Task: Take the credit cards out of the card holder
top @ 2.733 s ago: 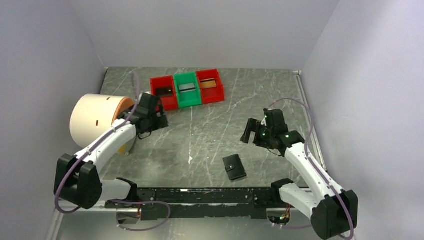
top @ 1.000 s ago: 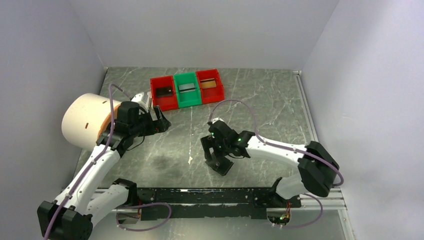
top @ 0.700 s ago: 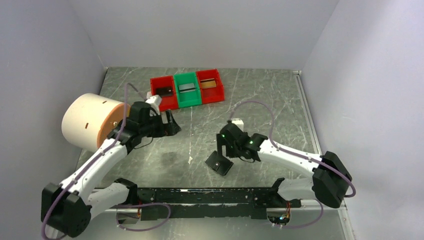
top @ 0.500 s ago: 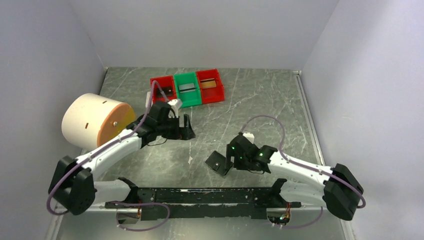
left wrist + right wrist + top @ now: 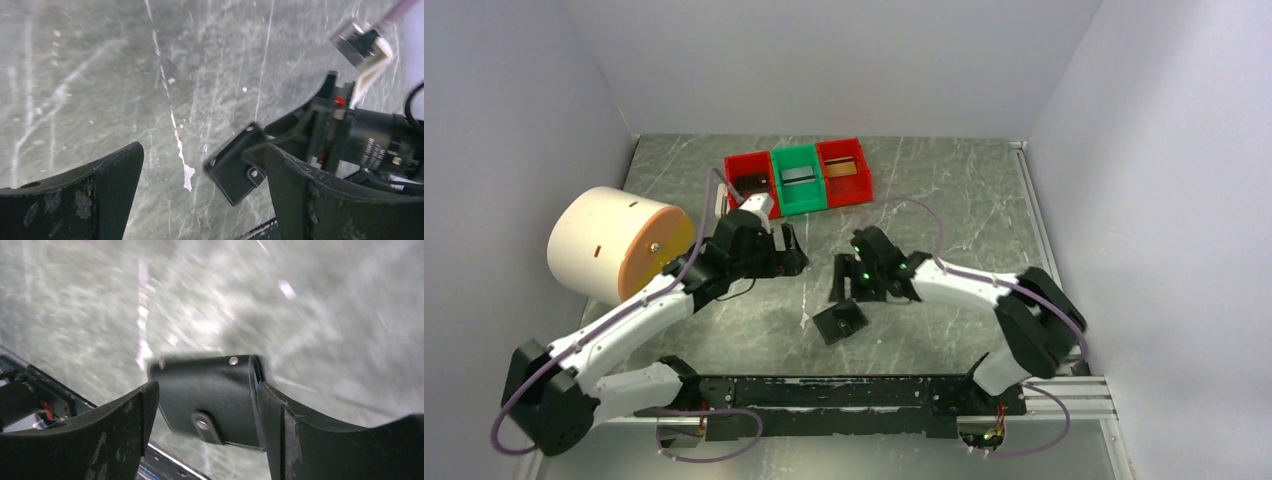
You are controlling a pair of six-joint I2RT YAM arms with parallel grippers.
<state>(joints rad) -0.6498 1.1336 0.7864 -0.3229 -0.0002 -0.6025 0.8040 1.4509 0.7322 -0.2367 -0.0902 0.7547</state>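
A: Left of centre, my left claw [image 5: 202, 150] hangs spread wide, empty. Near it lies the card holder [image 5: 210, 390], snap tab [image 5: 202, 424] fastened.
B: And the right claw [image 5: 206, 387]?
A: Straddling the holder; can't tell if it's pinching. Next: firm hold, then unsnap.

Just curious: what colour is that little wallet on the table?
The wallet is plain black; the right wrist view shows it best.
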